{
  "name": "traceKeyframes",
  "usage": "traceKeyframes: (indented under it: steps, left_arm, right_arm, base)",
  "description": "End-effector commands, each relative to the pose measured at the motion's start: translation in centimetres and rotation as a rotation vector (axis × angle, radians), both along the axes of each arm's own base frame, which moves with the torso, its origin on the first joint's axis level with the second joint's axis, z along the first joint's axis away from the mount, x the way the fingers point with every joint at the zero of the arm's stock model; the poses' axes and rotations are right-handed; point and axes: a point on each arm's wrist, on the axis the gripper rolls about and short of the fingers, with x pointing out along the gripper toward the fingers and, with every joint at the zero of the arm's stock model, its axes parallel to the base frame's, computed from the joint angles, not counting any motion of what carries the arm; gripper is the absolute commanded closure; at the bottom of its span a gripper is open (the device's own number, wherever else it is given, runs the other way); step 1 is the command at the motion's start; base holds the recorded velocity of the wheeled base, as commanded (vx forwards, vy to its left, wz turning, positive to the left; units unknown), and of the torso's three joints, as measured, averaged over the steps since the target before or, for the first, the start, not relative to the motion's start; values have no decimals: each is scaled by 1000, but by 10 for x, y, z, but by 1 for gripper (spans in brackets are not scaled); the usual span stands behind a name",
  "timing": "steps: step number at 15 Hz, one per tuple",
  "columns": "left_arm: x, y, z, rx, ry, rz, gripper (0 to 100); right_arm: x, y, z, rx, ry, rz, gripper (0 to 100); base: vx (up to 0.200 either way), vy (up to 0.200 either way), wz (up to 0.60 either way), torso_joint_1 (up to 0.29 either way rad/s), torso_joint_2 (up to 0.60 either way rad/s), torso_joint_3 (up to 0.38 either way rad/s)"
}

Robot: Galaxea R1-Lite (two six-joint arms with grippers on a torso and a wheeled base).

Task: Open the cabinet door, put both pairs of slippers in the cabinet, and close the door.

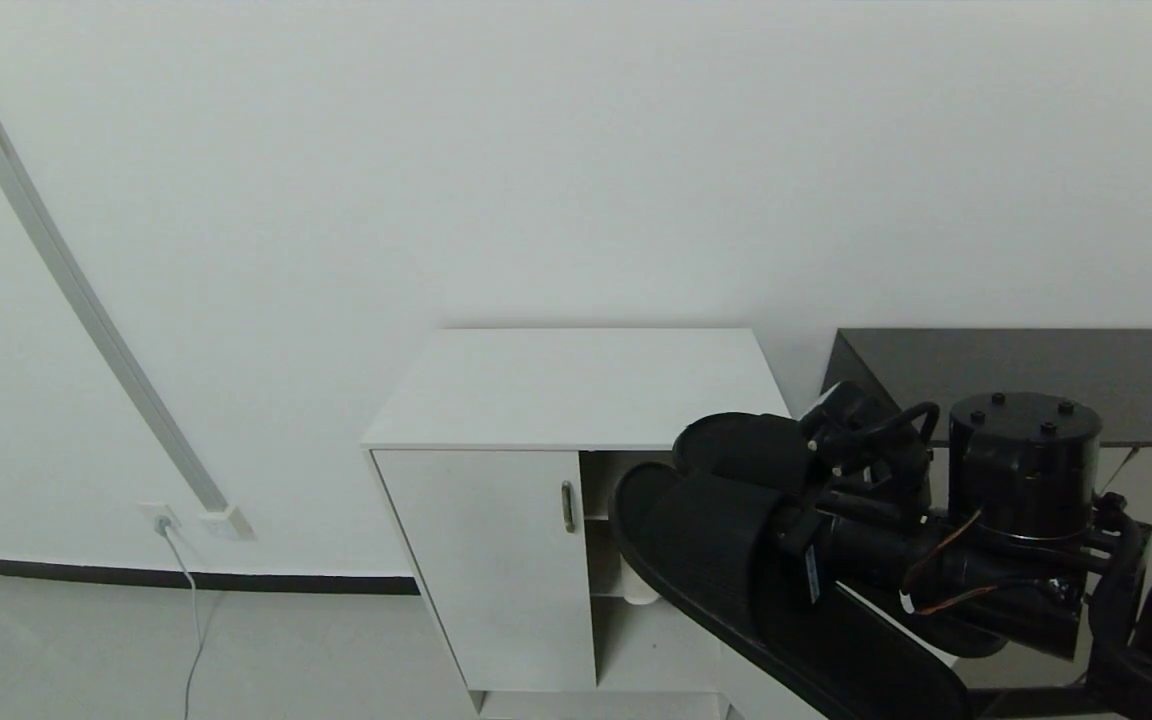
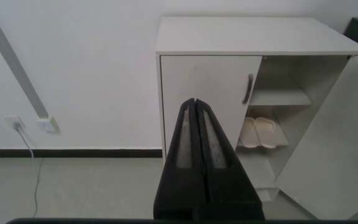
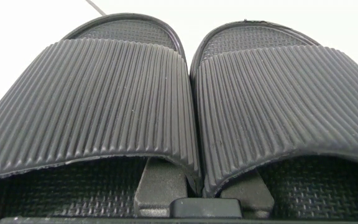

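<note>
The white cabinet (image 1: 566, 390) stands against the wall with its left door (image 1: 486, 560) shut and its right side open. A pair of white slippers (image 2: 260, 132) lies on the middle shelf inside. In front of the open side, my right gripper (image 1: 796, 500) is shut on a pair of black ribbed slippers (image 1: 706, 540), held side by side with toes toward the cabinet. In the right wrist view its fingers (image 3: 160, 186) reach in under the straps of the black slippers (image 3: 104, 93). My left gripper (image 2: 194, 102) is shut on nothing and points at the shut door (image 2: 204, 81).
The open right door (image 2: 340, 137) swings out on the cabinet's right. A dark table (image 1: 1026, 370) stands right of the cabinet. On the wall to the left are a slanted conduit (image 1: 66, 270) and a socket with a hanging cable (image 1: 161, 518). Grey floor lies in front.
</note>
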Motion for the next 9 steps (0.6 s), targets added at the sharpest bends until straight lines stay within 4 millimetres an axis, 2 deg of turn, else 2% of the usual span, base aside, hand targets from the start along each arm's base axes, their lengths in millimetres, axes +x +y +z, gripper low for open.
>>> traceKeyframes:
  steps: [1, 9]
  left_arm:
    - [0, 0, 0, 0, 1, 0, 100]
    - [0, 0, 0, 0, 0, 0, 100]
  right_arm:
    - [0, 0, 0, -2, -1, 1, 100]
    - [-1, -1, 0, -2, -1, 1, 100]
  base:
    - [0, 0, 0, -149, 344, 183]
    - [0, 0, 0, -149, 347, 190]
